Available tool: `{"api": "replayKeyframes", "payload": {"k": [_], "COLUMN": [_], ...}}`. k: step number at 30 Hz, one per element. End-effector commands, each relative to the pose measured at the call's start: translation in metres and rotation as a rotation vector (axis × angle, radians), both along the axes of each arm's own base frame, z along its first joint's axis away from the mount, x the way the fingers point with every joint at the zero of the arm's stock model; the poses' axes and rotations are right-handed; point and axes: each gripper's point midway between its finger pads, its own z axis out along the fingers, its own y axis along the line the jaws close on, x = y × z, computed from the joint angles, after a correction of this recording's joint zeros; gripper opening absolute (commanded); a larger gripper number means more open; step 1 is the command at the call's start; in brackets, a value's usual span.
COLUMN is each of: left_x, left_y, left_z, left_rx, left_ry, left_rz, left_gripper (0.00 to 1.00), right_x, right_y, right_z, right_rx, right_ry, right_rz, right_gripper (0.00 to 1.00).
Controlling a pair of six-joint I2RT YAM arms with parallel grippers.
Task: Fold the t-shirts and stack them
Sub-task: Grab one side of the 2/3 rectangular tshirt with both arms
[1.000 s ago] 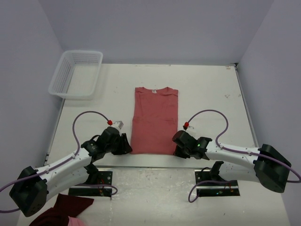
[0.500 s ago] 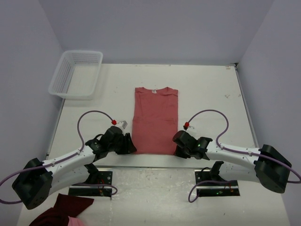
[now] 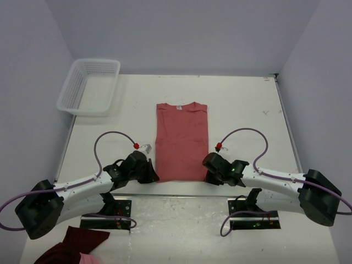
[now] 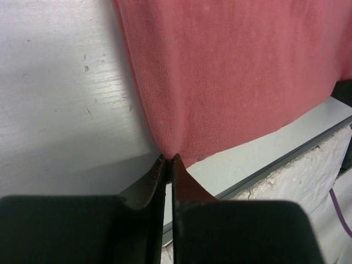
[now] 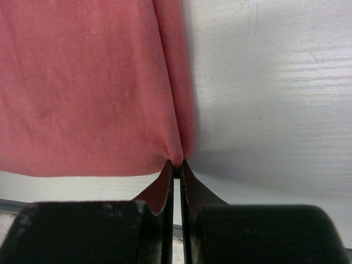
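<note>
One t-shirt, corner pinched in right gripper

A robot test lab. Bare pale walls box in a white table. The left arm and right arm are bolted at its near edge.

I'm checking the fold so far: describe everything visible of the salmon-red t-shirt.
The t-shirt is plain salmon-red, a fine knit like cotton, with a small white neck label. No sleeves show; it lies flat as a long rectangle on the white table, collar far, hem near the front edge. The left gripper is shut on its near left corner, the right gripper on its near right corner; the cloth puckers at both pinches.
</note>
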Motion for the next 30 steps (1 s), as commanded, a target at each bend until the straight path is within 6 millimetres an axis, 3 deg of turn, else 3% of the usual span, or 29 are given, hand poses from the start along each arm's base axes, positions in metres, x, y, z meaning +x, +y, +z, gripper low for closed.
{"api": "replayKeyframes", "payload": {"k": [1,5,12,17,26,30], "left_x": [-0.016,-0.016,-0.017,-0.027,-0.045,-0.047], "left_y": [0.017,0.014,-0.001,-0.01,-0.008,-0.002], "left_z": [-0.022,-0.016,0.027,0.058,0.076,0.09], "left_rx": [0.08,0.057,-0.046,-0.17,-0.261,-0.286], "left_ry": [0.061,0.046,-0.041,-0.086,-0.091,-0.122], "left_rz": [0.005,-0.004,-0.048,-0.073,-0.088,-0.081], "left_gripper": [0.0,0.0,0.0,0.0,0.0,0.0], "right_x": [-0.001,0.003,0.007,-0.003,-0.031,-0.036], "right_y": [-0.014,-0.012,-0.007,-0.002,0.013,0.007], "right_z": [-0.005,-0.001,0.023,0.045,0.074,0.085], "right_rx": [-0.065,-0.075,-0.086,-0.094,-0.119,-0.156], "right_ry": [-0.012,-0.019,-0.082,-0.122,-0.17,-0.19], "right_rz": [-0.006,0.011,0.075,0.132,0.2,0.173], "right_gripper": [0.0,0.0,0.0,0.0,0.0,0.0]}}
